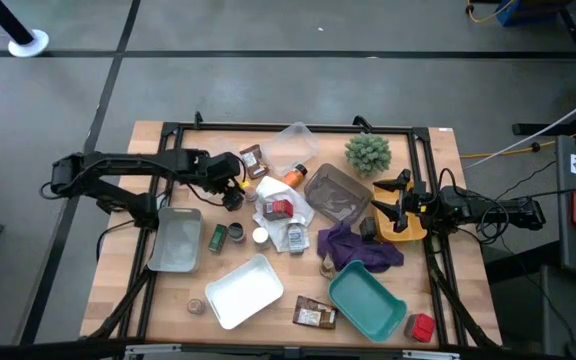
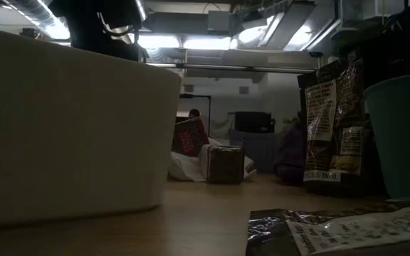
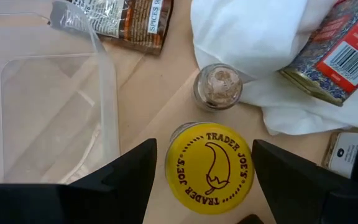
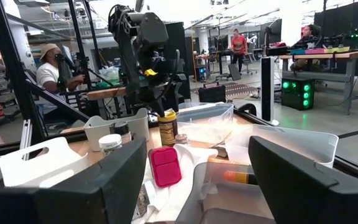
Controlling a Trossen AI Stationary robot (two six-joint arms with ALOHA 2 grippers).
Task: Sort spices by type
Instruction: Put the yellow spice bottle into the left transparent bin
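Yellow-lidded jar [image 3: 209, 166] between left hand [image 3: 201, 180] fingers, seemingly ungripped

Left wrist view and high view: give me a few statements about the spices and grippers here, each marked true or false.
1. The left gripper is open around the yellow-lidded jar. True.
2. The clear tray holds that jar. False: the jar stands on the table beside it.
3. The teal tray looks empty. True.
4. The right gripper holds a red box. False: it is open and empty, by the plant.
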